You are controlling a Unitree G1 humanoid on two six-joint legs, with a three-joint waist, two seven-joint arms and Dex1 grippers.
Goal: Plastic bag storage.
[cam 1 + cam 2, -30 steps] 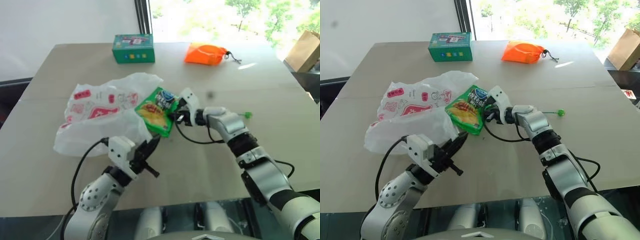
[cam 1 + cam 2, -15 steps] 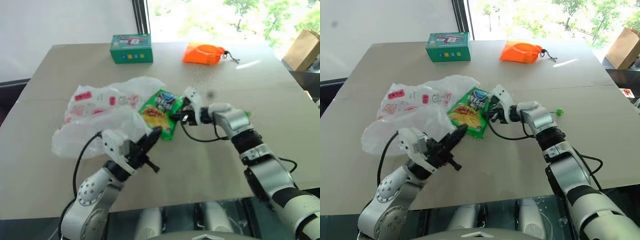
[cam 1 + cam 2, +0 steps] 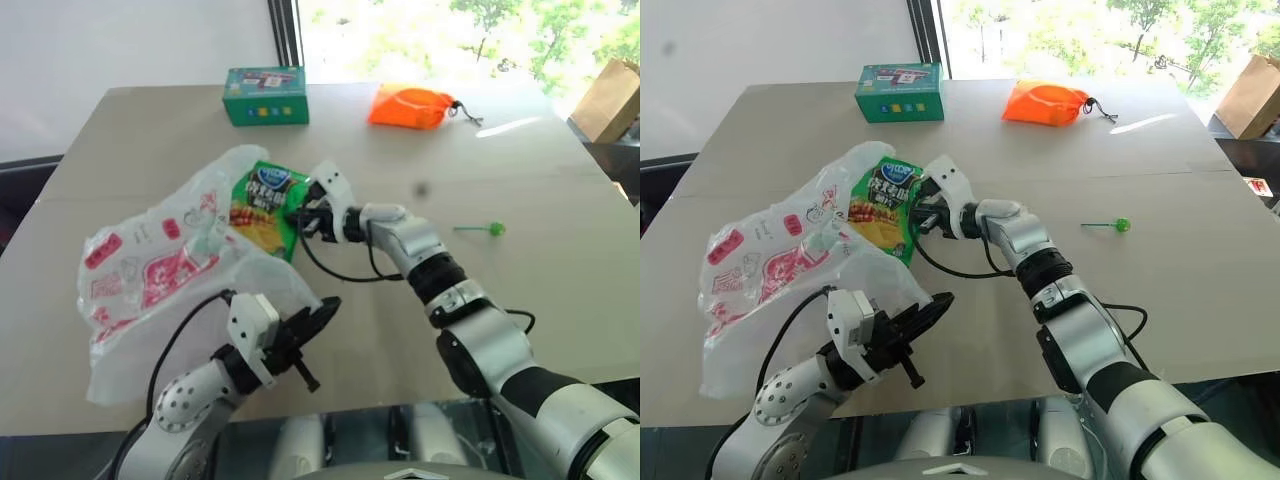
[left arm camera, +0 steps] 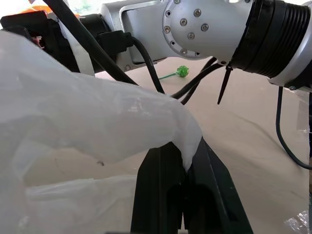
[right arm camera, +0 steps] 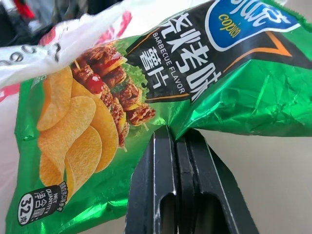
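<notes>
Now | left fingers [image 4: 187, 170] pinch plastic bag [image 3: 150, 270] edge | right fingers [image 5: 176, 146] clamp chip packet [image 3: 262, 205] at bag's mouth

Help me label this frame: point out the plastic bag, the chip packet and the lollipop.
plastic bag [image 3: 150, 275], left eye view, printed side panel.
chip packet [image 3: 262, 205], left eye view, green front.
lollipop [image 3: 494, 229], left eye view, green head.

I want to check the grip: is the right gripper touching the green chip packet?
Touching. In the right wrist view the right gripper has its fingers shut on the edge of the chip packet.
</notes>
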